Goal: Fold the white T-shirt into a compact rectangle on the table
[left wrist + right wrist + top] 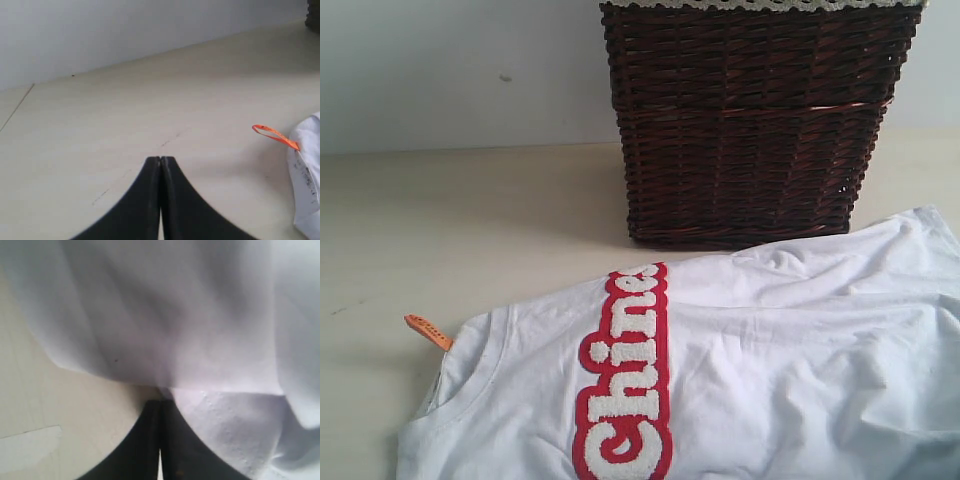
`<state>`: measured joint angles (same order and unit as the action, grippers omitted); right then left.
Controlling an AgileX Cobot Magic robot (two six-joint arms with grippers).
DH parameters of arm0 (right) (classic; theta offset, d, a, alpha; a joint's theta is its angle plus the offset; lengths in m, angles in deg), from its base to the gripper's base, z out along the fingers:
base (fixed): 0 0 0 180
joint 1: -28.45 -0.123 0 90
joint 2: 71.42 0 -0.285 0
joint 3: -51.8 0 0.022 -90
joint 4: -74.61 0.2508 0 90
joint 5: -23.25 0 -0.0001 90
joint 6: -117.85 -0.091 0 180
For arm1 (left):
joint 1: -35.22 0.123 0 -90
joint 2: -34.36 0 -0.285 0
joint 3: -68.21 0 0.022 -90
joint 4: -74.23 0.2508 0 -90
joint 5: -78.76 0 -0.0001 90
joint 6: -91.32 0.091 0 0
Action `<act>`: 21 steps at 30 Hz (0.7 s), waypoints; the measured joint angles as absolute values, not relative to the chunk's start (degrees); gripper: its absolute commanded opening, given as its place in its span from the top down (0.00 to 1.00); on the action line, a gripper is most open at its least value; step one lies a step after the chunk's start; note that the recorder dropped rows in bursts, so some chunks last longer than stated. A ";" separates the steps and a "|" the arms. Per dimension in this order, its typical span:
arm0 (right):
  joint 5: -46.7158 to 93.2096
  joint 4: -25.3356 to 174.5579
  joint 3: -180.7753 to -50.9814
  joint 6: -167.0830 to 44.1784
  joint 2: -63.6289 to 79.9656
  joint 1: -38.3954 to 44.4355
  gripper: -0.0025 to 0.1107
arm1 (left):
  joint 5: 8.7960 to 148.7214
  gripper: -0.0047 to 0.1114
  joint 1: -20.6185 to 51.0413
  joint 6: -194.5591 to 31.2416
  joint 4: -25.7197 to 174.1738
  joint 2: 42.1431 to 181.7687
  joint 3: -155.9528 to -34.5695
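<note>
right, the white t-shirt [770, 350] lies spread and rumpled on the worktop [470, 230] in front of the wicker basket [750, 120], orange neck tag [428, 331] at its left end. right tool [161, 402] is shut at the shirt's edge, no cloth pinched yet; left tool [160, 159] is clenched on nothing, over bare worktop near the tag. looks like the first fold's grasp coming: next, that edge wants pinching, lifting and carrying across without dragging the whole shirt.
</note>
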<state>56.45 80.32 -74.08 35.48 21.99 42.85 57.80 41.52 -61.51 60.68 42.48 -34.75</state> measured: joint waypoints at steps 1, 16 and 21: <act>56.45 80.32 -74.08 35.48 21.66 42.85 0.98 | 57.80 0.96 41.52 -61.51 60.68 42.48 -34.75; 53.07 82.40 -74.08 43.84 20.84 42.85 0.64 | 57.80 0.96 41.52 -61.51 60.68 42.48 -34.75; 51.25 82.77 -74.32 44.21 23.07 42.85 0.79 | 57.80 0.96 41.52 -61.51 60.68 42.48 -34.75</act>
